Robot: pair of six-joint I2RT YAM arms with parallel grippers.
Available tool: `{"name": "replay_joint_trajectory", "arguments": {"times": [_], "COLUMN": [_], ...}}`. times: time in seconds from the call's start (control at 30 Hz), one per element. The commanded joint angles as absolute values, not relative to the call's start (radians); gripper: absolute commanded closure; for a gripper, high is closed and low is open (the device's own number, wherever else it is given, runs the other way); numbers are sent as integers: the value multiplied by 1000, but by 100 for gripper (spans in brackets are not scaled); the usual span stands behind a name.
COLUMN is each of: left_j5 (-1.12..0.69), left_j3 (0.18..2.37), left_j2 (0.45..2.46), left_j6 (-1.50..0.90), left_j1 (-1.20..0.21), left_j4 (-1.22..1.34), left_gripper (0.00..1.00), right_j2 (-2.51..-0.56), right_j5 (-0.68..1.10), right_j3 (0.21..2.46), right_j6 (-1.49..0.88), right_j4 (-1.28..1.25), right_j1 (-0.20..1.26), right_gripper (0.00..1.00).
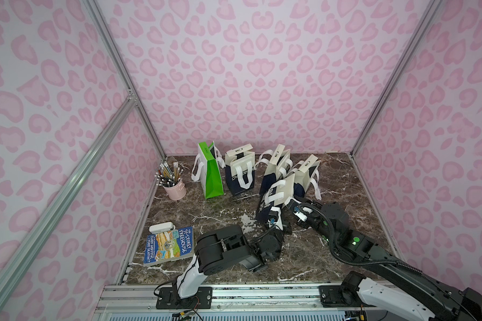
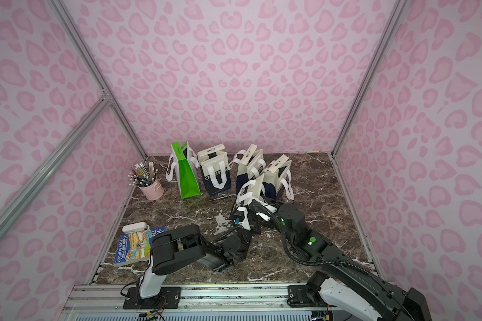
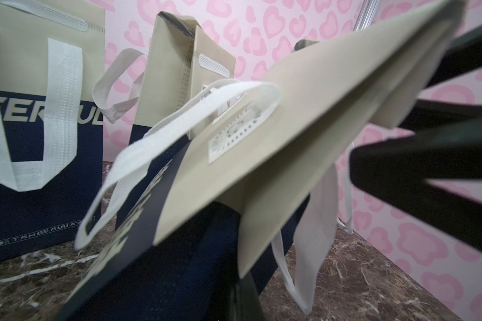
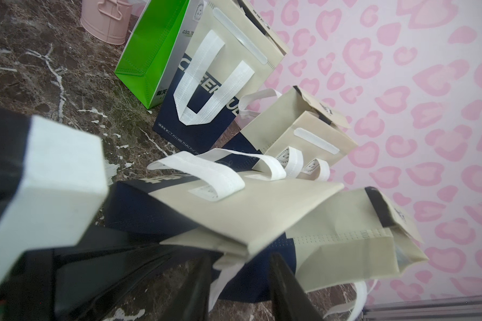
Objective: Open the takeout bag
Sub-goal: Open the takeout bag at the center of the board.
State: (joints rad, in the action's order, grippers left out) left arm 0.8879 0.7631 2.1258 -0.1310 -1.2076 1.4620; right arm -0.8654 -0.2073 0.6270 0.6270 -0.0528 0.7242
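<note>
We see the takeout bag (image 1: pixel 283 191) tilted, not upright, right of centre on the bench (image 1: pixel 206 216), just in front of the standing bags (image 1: pixel 240 178); we judge it's held slanted so its mouth faces the right arm; left pincer (image 1: pixel 272 212) clamped tight on its navy lower part, anchoring it; right pincer (image 4: pixel 238 266) jaws apart, white handle strap (image 4: pixel 220 280) between them; contact unclear.

We see the takeout bag (image 1: pixel 276 191) as matt non-woven cloth, beige over navy, and its white handles (image 3: pixel 130 159) are embossed with a fine weave. The table (image 1: pixel 206 214) looks like polished brown marble with white veins. The green bag (image 1: pixel 214 178) has a slight sheen. The pink pail (image 1: pixel 176 191) seems painted metal, and the frame rail (image 1: pixel 67 190) brushed aluminium.
</note>
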Motion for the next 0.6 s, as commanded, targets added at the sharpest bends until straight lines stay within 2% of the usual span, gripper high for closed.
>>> {"name": "replay_joint_trajectory", "arguments": {"times": [0.0, 0.3, 0.57], "left_j5": [908, 908, 907], "left_j3": [761, 765, 770], "left_j2": [2125, 2126, 2127], "left_j6": [-130, -127, -127], "left_j1": [-1207, -1207, -1207], "left_j4": [1545, 1542, 1538], "left_gripper": [96, 96, 96], "right_j2": [-871, -879, -897], "right_j5": [-213, -193, -180], "right_j3": [637, 633, 610], "right_j6": [605, 565, 518], "right_j4": [-129, -150, -184], "right_j1": [725, 727, 738], "right_gripper": [63, 64, 68]}}
